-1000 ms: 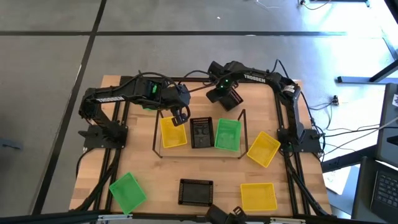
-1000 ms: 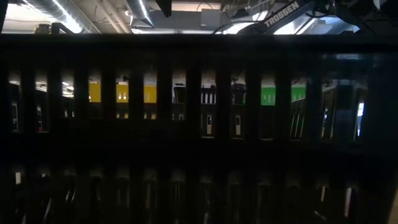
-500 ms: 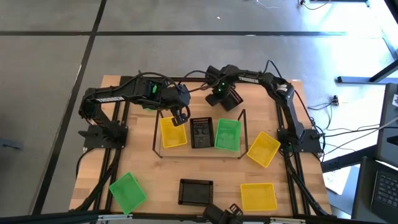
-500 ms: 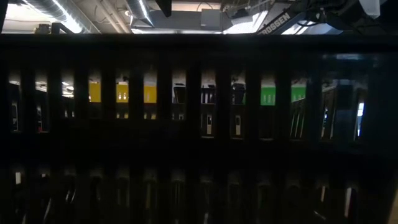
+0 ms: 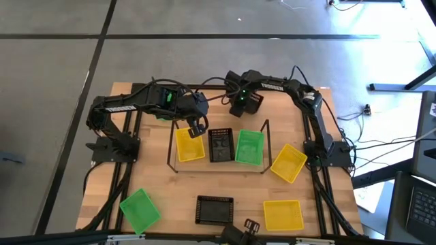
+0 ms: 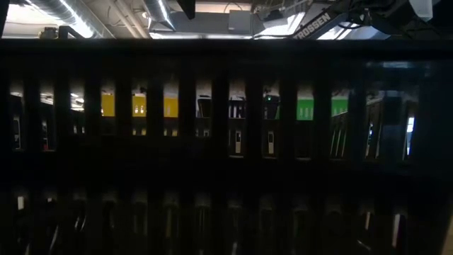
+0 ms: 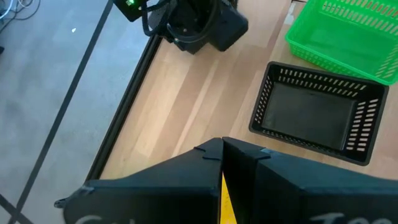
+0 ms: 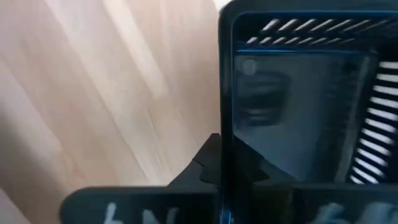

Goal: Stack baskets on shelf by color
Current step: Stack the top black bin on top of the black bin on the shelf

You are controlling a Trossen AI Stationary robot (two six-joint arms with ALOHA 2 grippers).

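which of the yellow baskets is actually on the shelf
Only the yellow basket at the shelf's left end, under the left pincer. The other two yellow ones lie on the table, right of the shelf and toward the front.

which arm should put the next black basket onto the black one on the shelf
Right. The right gripper already holds a black basket, just behind the shelf and its black basket. The left gripper is shut and empty above the shelf's yellow basket.
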